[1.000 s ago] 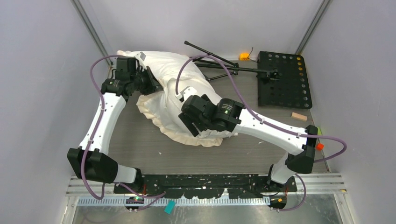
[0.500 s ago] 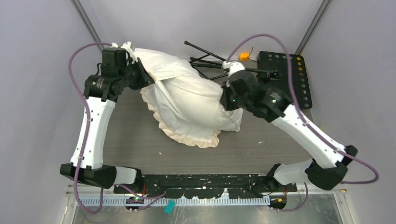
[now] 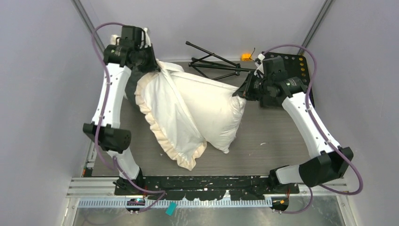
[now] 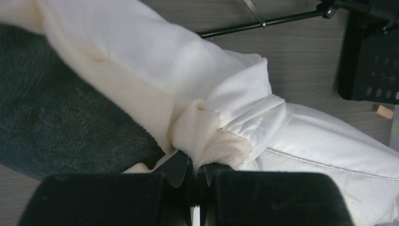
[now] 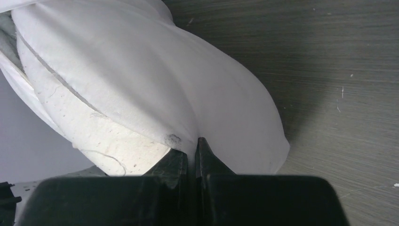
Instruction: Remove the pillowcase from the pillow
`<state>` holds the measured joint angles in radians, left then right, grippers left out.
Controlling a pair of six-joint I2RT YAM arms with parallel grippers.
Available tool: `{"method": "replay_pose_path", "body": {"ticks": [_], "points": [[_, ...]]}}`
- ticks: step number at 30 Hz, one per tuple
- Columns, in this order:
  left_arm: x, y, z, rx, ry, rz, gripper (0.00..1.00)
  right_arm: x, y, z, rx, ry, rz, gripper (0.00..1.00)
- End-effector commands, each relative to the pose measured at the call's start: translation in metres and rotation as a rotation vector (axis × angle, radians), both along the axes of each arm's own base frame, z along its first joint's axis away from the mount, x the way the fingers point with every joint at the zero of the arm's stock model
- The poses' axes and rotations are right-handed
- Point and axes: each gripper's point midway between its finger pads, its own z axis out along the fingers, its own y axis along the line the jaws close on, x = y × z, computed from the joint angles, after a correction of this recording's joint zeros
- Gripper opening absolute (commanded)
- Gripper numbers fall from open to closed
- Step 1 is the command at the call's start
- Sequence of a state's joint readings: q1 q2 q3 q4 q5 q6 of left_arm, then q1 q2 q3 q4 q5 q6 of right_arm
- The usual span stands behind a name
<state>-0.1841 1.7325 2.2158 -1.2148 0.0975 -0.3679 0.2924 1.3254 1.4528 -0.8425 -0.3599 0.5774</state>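
The pillowcase [image 3: 162,113] hangs cream face up from the back left, and its ruffled frill [image 3: 183,157] trails down to the table. My left gripper [image 3: 151,63] is raised there and shut on a bunch of the frill [image 4: 207,141]. The dark grey plush face [image 4: 56,122] shows beside it in the left wrist view. The plump white pillow [image 3: 211,106] sticks out of the pillowcase toward the right. My right gripper [image 3: 239,94] is shut on the pillow's corner fabric [image 5: 188,127], with its jaws [image 5: 193,153] pinched tight. The pillow's left part is hidden inside the pillowcase.
A black folded tripod [image 3: 211,63] lies at the back. A black perforated plate [image 3: 299,70] sits at the back right, partly under my right arm, with a small orange part [image 3: 245,57] beside it. A wooden block [image 4: 385,111] lies near the plate. Grey walls close in both sides.
My right gripper was open over the pillow's middle, then swung right and shut on the pillow's corner. My left arm rose and pulled the pillowcase back left, leaving more pillow exposed.
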Motion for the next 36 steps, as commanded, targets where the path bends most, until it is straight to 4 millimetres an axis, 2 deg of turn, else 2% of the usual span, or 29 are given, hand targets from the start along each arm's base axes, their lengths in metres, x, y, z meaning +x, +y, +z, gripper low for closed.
{"method": "replay_pose_path", "body": {"ticks": [1, 4, 6, 8, 11, 14, 17, 20, 23, 24, 25, 26, 28, 30, 32, 34, 36], "points": [[0.032, 0.007, 0.018, 0.014, -0.118, -0.004, 0.10, 0.020, -0.008, -0.004, 0.058, 0.028, -0.057, 0.00], [0.016, -0.008, 0.035, -0.041, -0.178, -0.070, 0.50, 0.033, -0.012, -0.015, 0.021, 0.030, -0.079, 0.00], [-0.002, -0.015, 0.048, -0.083, -0.216, -0.090, 0.72, 0.041, -0.015, -0.020, -0.007, 0.025, -0.092, 0.00], [-0.027, -0.024, 0.057, -0.129, -0.236, -0.135, 0.83, 0.048, -0.017, -0.023, -0.031, 0.020, -0.096, 0.00], [-0.065, -0.036, 0.038, -0.158, -0.190, -0.176, 0.97, 0.054, -0.016, -0.025, -0.041, 0.016, -0.087, 0.00], [-0.094, -0.032, 0.013, -0.185, -0.168, -0.155, 0.99, 0.056, -0.015, -0.026, -0.042, 0.009, -0.073, 0.00], [-0.116, -0.029, -0.017, -0.216, -0.158, -0.134, 0.99, 0.055, -0.014, -0.028, -0.044, 0.007, -0.060, 0.00], [-0.127, -0.028, -0.044, -0.241, -0.161, -0.126, 0.99, 0.054, -0.013, -0.029, -0.046, -0.001, -0.042, 0.00], [-0.126, -0.030, -0.071, -0.260, -0.142, -0.106, 0.99, 0.053, -0.014, -0.032, -0.060, -0.001, -0.032, 0.02], [-0.121, -0.030, -0.077, -0.264, -0.144, -0.094, 0.99, 0.053, -0.015, -0.032, -0.069, -0.005, -0.030, 0.07], [-0.119, -0.028, -0.087, -0.262, -0.128, -0.079, 0.99, 0.053, -0.017, -0.033, -0.081, -0.008, -0.032, 0.17], [-0.114, -0.028, -0.096, -0.261, -0.123, -0.064, 0.99, 0.053, -0.020, -0.032, -0.097, -0.014, -0.040, 0.28], [-0.106, -0.030, -0.110, -0.266, -0.107, -0.053, 0.99, 0.053, -0.027, -0.028, -0.131, -0.033, -0.059, 0.57], [-0.099, -0.034, -0.120, -0.283, -0.095, -0.050, 0.99, 0.052, -0.035, -0.020, -0.158, -0.064, -0.081, 0.75], [-0.093, -0.042, -0.125, -0.319, -0.096, -0.071, 0.99, 0.047, -0.041, -0.010, -0.175, -0.099, -0.105, 0.84], [-0.091, -0.055, -0.125, -0.376, -0.105, -0.125, 0.98, 0.042, -0.045, -0.003, -0.177, -0.127, -0.118, 0.87], [-0.089, -0.067, -0.122, -0.433, -0.119, -0.172, 0.92, 0.035, -0.048, 0.001, -0.172, -0.153, -0.129, 0.87]]}}
